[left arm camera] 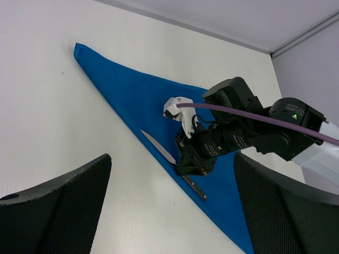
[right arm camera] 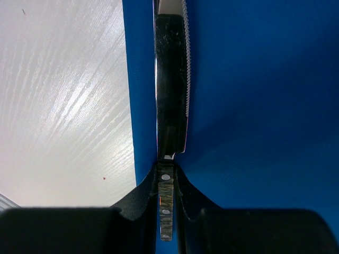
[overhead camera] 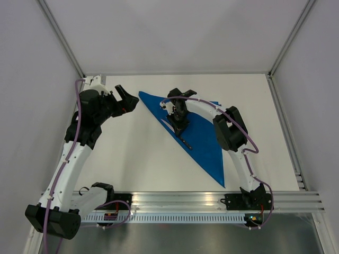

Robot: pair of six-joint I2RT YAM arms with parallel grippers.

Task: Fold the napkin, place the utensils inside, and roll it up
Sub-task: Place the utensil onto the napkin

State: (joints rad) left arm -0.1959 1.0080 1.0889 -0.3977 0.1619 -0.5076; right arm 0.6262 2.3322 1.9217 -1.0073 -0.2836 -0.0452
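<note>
The blue napkin (overhead camera: pixel 204 143) lies on the table folded into a triangle, its long edge running from the far left to the near right. My right gripper (overhead camera: pixel 180 129) is shut on the black handle of the knife (overhead camera: pixel 186 143), low over that long edge. In the right wrist view the knife (right arm camera: pixel 170 95) points away from the gripper (right arm camera: pixel 166 174), just inside the napkin's (right arm camera: pixel 254 106) left edge. My left gripper (overhead camera: pixel 127 98) hangs open and empty beyond the napkin's far left corner. The left wrist view shows the napkin (left arm camera: pixel 137 100), the silver blade of the knife (left arm camera: pixel 156 145) and the right gripper (left arm camera: pixel 193 161).
White table (overhead camera: pixel 132 159) with grey walls on three sides. A metal rail (overhead camera: pixel 185 200) runs along the near edge where both arm bases stand. The right arm (overhead camera: pixel 230 129) arches over the napkin's right part.
</note>
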